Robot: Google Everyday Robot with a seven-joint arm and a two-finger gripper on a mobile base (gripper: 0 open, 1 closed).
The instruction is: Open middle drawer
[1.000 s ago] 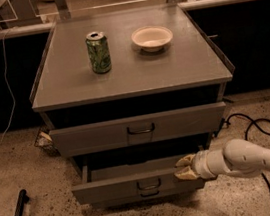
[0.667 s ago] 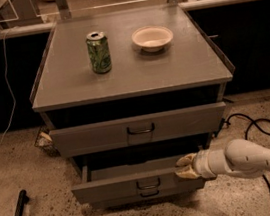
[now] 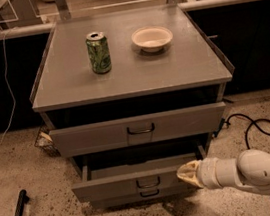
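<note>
One second on, little differs: the grey metal middle drawer with a low flat front [image 3: 111, 187] stands pulled out as far as before, its shallow tray showing under the taller drawer front [image 3: 89, 137]. The pale, cream-tipped gripper [image 3: 186, 173] remains against the right part of that low front, beside the small loop handle [image 3: 147, 182]; whether it is spread or pinching cannot be told. On the grey cabinet top [image 3: 130, 78] stand a green drink can [image 3: 99, 52], its print unreadable, and a white bowl [image 3: 152, 38].
</note>
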